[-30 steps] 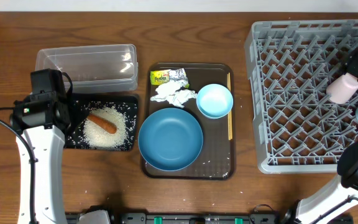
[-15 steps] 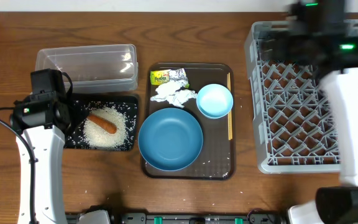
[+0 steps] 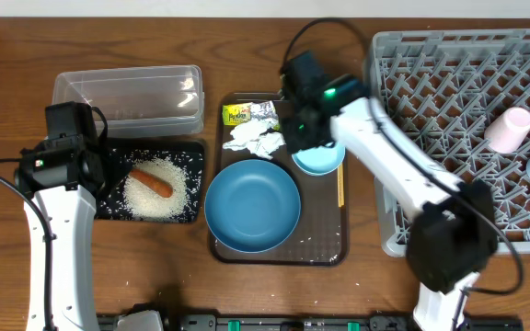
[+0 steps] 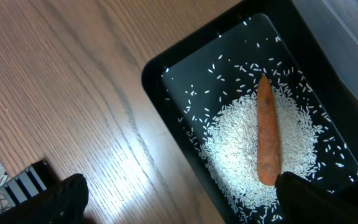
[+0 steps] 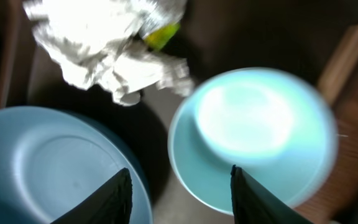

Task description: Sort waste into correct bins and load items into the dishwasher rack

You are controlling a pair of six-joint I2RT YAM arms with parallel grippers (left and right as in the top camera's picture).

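One item targeted: small round light-blue bowl [image 5: 253,134], right side of brown serving tray [image 3: 325,241]. Right gripper [image 5: 178,198] hovers above, fingers wide, empty, apparently lining up rim grasp. Left gripper [image 4: 191,202] open, empty, over shallow black tray [image 4: 166,81] holding loose white rice [image 4: 241,143].

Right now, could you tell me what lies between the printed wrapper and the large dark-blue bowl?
The crumpled white tissue lies there, clearest in the overhead view.
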